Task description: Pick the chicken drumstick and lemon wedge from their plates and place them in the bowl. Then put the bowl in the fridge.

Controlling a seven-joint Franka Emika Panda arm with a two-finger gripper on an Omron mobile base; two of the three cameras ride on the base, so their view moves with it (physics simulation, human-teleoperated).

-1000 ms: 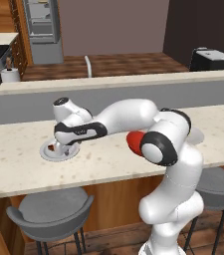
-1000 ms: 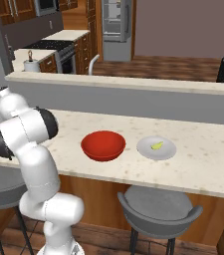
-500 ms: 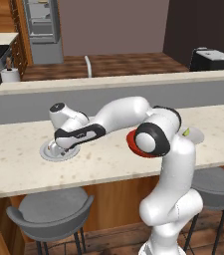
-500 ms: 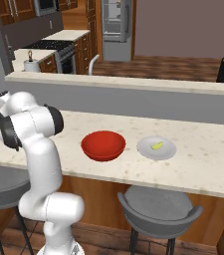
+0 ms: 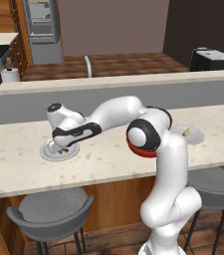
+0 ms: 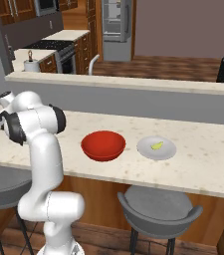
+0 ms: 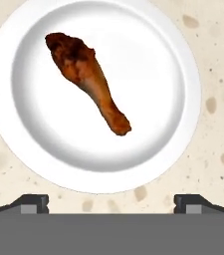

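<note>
Brown and whole, the drumstick (image 7: 86, 79) lies untouched on its plate (image 7: 183, 64) near the worktop's (image 5: 14, 164) left end, with the hand (image 7: 111, 201) hovering just above it, its fingers spread wide and holding nothing. The red bowl (image 6: 103, 146) sits empty near the middle of the worktop, and the lemon wedge (image 6: 157, 146) rests on its own plate (image 6: 168, 152) just to the right. I judge the task barely begun: both foods must go into the bowl, and the bowl into the fridge (image 6: 116, 27) at the far wall.

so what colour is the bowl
Glossy red; the bowl shows best in the right base view.
</note>
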